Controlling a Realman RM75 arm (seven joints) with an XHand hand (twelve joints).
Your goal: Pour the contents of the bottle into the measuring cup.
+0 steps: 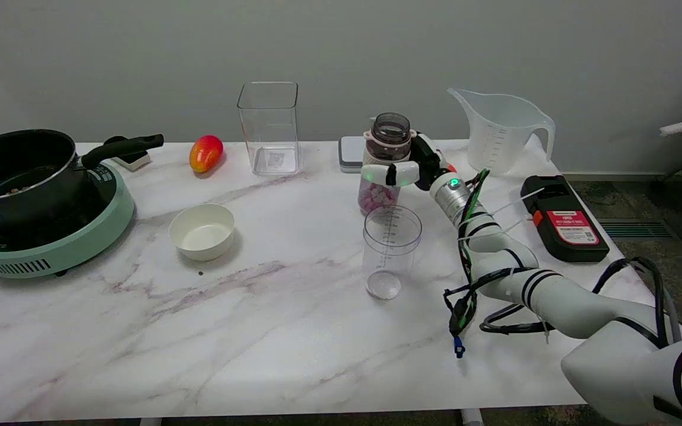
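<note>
In the head view, the right hand (405, 168) was wrapped around an upright clear, open-mouthed bottle of pink pieces (383, 165), standing just behind the small clear plastic measuring cup (389, 251) on the marble table (258, 331). Grasp apparently made; next came lifting, then tipping over the cup's mouth.
</note>
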